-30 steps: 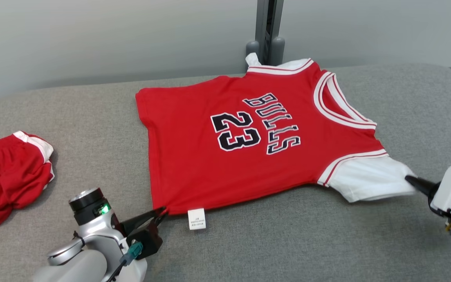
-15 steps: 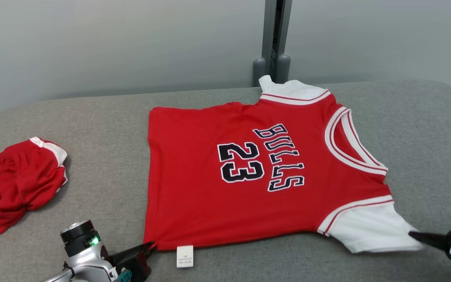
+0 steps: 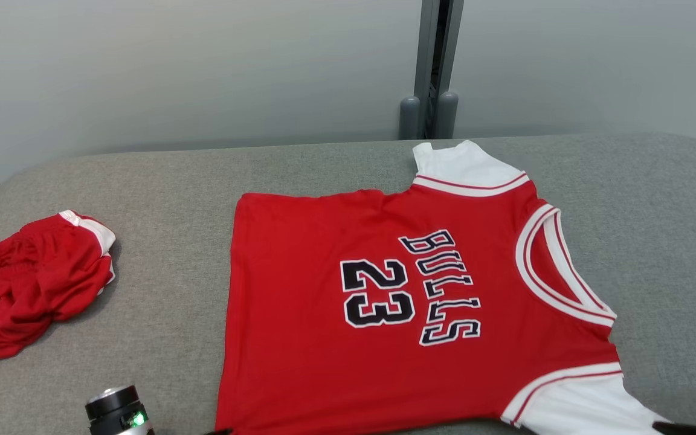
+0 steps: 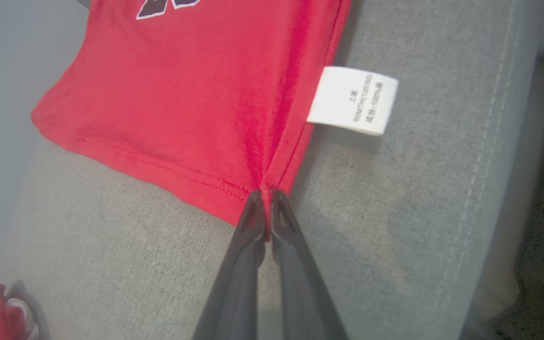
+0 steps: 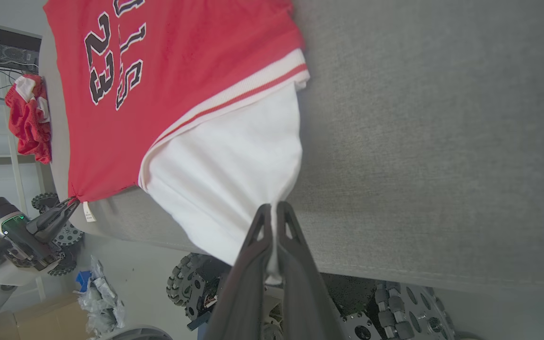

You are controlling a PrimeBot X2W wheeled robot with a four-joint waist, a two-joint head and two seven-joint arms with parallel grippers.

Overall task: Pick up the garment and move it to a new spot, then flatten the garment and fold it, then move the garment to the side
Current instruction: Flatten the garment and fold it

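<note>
The red garment [image 3: 384,302] lies spread flat on the grey padded surface [image 3: 167,199], number and lettering up, its hem [image 4: 158,167] to the left and its collar [image 3: 526,272] to the right. The left pincer [image 4: 266,196] is closed tight on the near left corner of the hem, the cloth gathering into a ridge that runs away from the fingertips. A white care label [image 4: 352,100] sticks out from the near side seam just beside that corner, lying flat on the grey cover not far from the stitched near edge of the surface. The right pincer [image 5: 276,208] is likewise pressed shut, on the tip of the white near sleeve [image 5: 225,174], and that sleeve reaches down to the near edge of the surface. So the whole near side of the garment runs close along the near edge, with little room there. The white far sleeve [image 3: 463,163] lies close to the far edge, in front of a grey post [image 3: 435,60] against the pale wall. Right of the collar the surface is bare out to its rounded right end. Left of the hem a broad bare band separates the garment from a crumpled pair of red shorts [image 3: 34,290] with white trim, which sits well apart near the left edge. A narrower bare strip runs along the far side behind the garment's body.
</note>
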